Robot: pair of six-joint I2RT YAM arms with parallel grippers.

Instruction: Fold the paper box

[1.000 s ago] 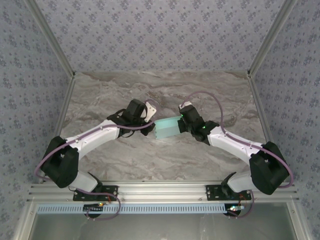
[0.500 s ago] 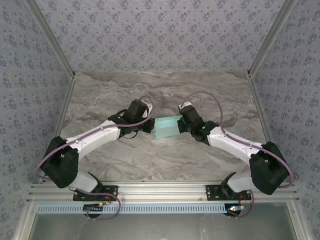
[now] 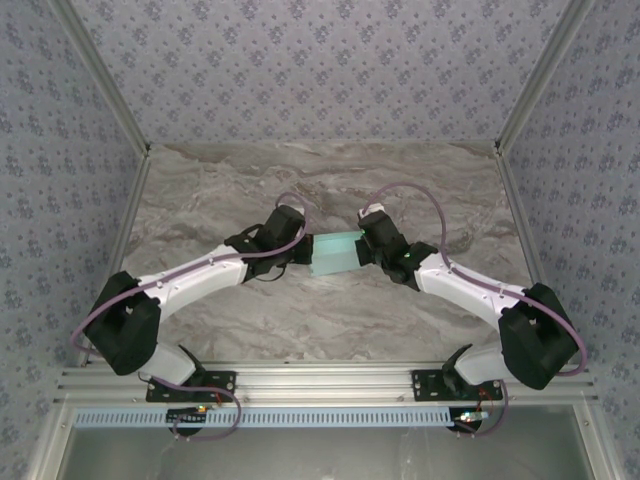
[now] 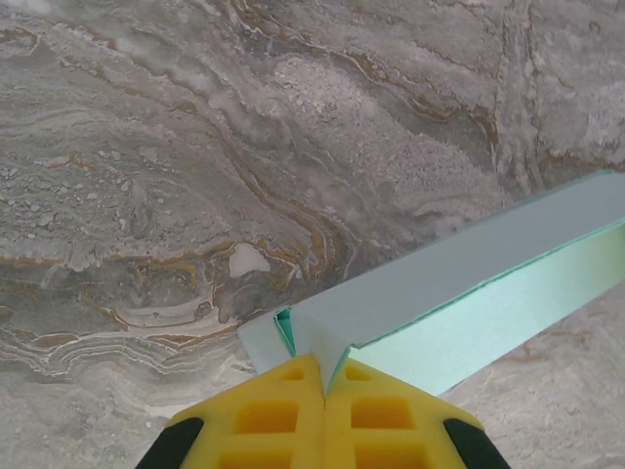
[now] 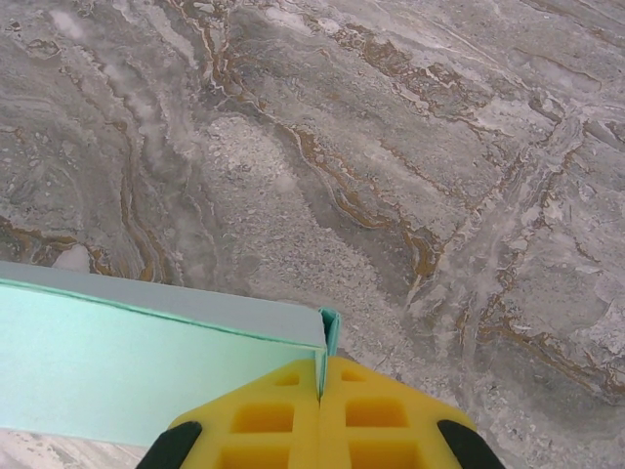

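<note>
- One grey marbled counter [image 3: 300, 320] carries the whole scene, with patterned walls on three sides.
- Two white-and-black arms reach inward from the near edge, the left arm [image 3: 190, 280] and the right arm [image 3: 470, 285], meeting near the middle of the counter.
- One paper box [image 3: 335, 253], pale turquoise and folded flat and long, sits between the two wrists at mid-counter. Whether it rests on the surface or hangs just above it cannot be told.
- Two pairs of yellow fingers hold it. The left fingers [image 4: 283, 415] are pressed together on a corner of its left end. The right fingers [image 5: 376, 415] are pinched on the edge of its right end.
</note>
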